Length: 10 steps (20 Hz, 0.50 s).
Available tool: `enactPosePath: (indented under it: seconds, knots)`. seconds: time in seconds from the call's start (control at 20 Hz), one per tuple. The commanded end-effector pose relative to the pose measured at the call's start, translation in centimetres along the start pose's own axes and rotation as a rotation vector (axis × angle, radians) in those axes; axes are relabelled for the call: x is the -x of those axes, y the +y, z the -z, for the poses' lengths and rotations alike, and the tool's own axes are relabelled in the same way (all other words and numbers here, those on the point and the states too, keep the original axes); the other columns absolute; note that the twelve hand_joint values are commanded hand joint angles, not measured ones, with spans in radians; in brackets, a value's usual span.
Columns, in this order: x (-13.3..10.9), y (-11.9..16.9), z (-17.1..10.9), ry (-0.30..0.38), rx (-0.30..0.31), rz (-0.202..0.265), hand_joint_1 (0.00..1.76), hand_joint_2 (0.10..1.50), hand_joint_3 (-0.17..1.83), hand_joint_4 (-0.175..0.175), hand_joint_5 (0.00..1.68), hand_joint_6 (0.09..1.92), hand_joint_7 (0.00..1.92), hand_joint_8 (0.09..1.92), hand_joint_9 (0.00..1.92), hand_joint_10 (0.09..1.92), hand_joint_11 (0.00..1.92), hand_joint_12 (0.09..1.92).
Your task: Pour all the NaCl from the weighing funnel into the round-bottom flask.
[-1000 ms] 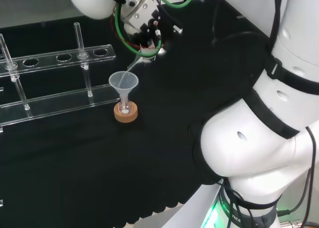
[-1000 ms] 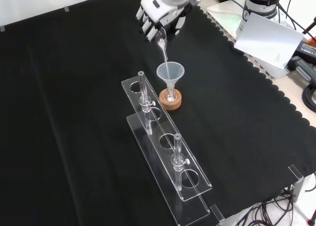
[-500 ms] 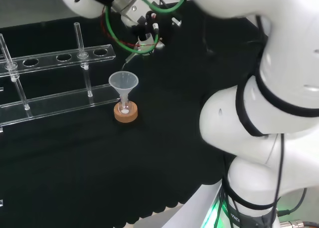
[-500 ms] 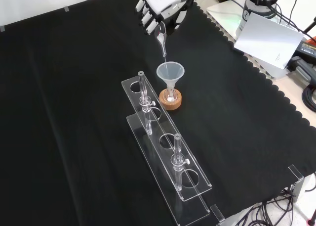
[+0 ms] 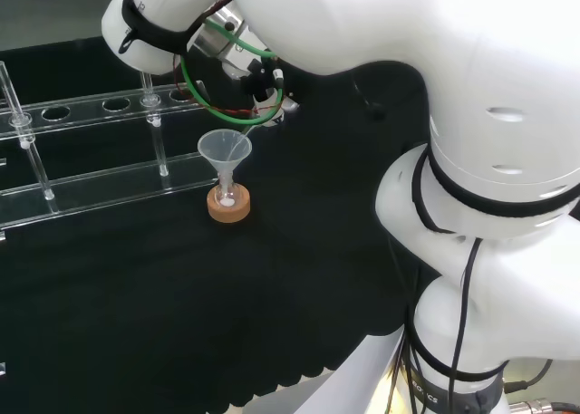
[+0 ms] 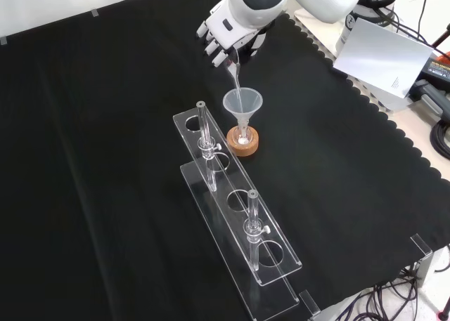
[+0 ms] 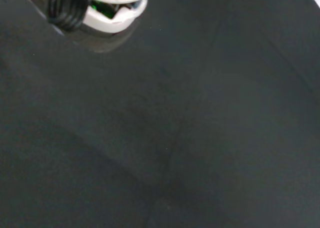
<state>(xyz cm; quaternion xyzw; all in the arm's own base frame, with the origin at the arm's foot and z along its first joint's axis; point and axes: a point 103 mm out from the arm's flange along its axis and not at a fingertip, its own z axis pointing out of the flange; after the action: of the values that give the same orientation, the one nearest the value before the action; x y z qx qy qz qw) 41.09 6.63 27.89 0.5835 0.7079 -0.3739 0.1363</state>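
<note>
A small round-bottom flask (image 6: 242,140) (image 5: 227,197) sits on a cork ring (image 6: 242,145) (image 5: 228,207) with a clear plastic funnel (image 6: 242,105) (image 5: 225,149) in its neck. Some white powder lies in the flask's bottom. The hand (image 6: 230,34) hangs above and behind the funnel in the front view, fingers curled round a clear glass weighing funnel (image 6: 234,69) (image 5: 240,148). The weighing funnel slants down, its thin spout reaching into the plastic funnel's mouth. In the head view the arm's links cover most of the hand.
A clear acrylic test-tube rack (image 6: 235,215) (image 5: 100,156) stands just beside the flask, with two upright posts. The cloth's scalloped edge (image 6: 365,89) runs at the right of the front view, with a white card and cables beyond it.
The hand has tilted over; the weighing funnel's spout, above the plastic funnel half a second ago, now dips into its mouth. The arm's links have moved across the head view.
</note>
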Motion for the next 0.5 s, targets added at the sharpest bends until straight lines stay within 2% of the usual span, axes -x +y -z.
enactPosePath:
  seconds: [0.05, 0.5]
  knots:
    - [-0.67, 0.03, 1.01, -0.037, 0.029, 0.016, 1.09, 0.71, 0.67, 0.175, 1.16, 0.88, 1.03, 0.54, 1.36, 0.09, 1.08, 0.9]
    - [-1.17, -0.04, 1.76, -0.12, 0.031, 0.023, 1.09, 0.71, 0.67, 0.175, 1.16, 0.88, 1.03, 0.54, 1.36, 0.09, 1.08, 0.9]
